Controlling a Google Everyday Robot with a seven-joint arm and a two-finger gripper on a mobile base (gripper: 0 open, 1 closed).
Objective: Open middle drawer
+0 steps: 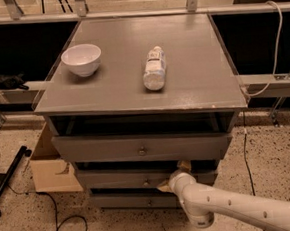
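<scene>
Camera view: robot gripper at the front of a grey cabinet [191,68].
Second of three down the cabinet's front, the middle drawer [115,179] sits under the top drawer [97,149]. A white arm [242,210] reaches in from the cabinet's lower right. A cardboard box [51,172] stands at its left foot; a bottle [154,68] lies and a white bowl [82,59] stands on top. The gripper [173,176], jaws apart, meets the middle drawer's front just right of its knob [146,182].

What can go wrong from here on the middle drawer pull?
The hand sits at the middle drawer front, right of its knob, so a pull could slip off. The top drawer juts out above and may snag the arm. A jolt might roll the lying bottle.
</scene>
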